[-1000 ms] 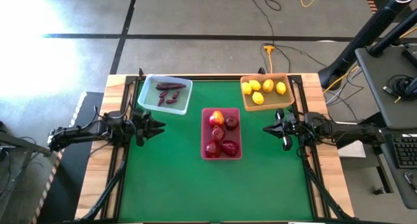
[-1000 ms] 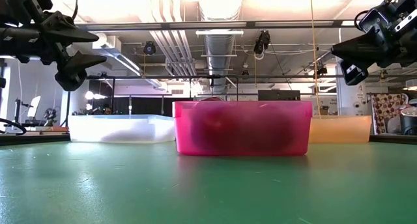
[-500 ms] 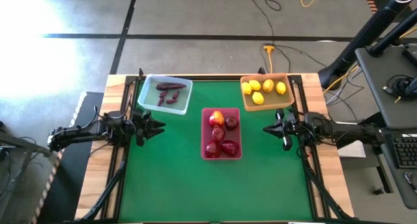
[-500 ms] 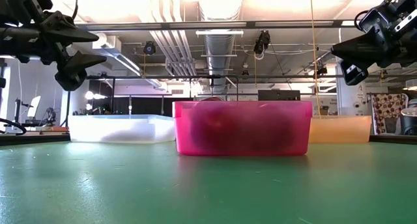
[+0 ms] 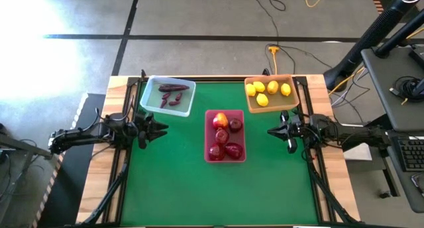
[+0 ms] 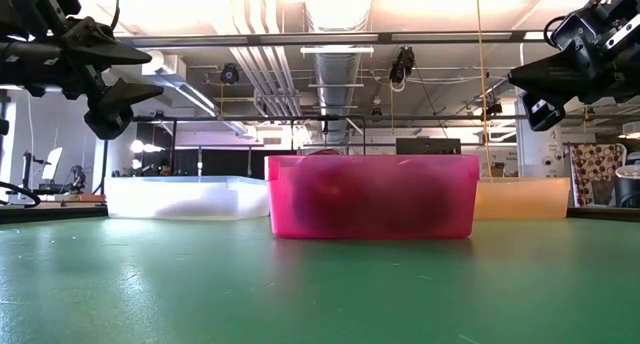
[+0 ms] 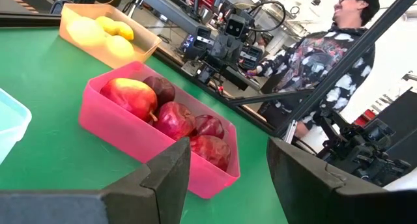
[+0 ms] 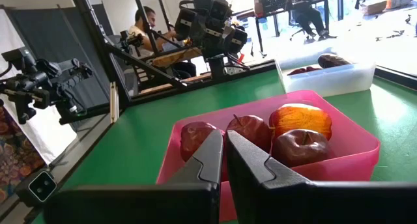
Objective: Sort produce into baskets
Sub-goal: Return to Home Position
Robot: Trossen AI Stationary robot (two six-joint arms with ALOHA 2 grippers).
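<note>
Red fruits point(image 8: 251, 129) in pink tray point(image 8: 345, 160)

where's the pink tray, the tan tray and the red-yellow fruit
pink tray point(image 5: 207, 136): high view, its left wall
tan tray point(image 5: 281, 103): high view, bare floor near a corner
red-yellow fruit point(image 5: 220, 120): high view, its middle

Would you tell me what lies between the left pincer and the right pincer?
The high view shows the pink-red tray of red fruits between them, bare green mat on either side.

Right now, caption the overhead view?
Yellow lemons, glossy red fruits, maroon pieces sorted into three trays; left gripper, right gripper waiting.
</note>
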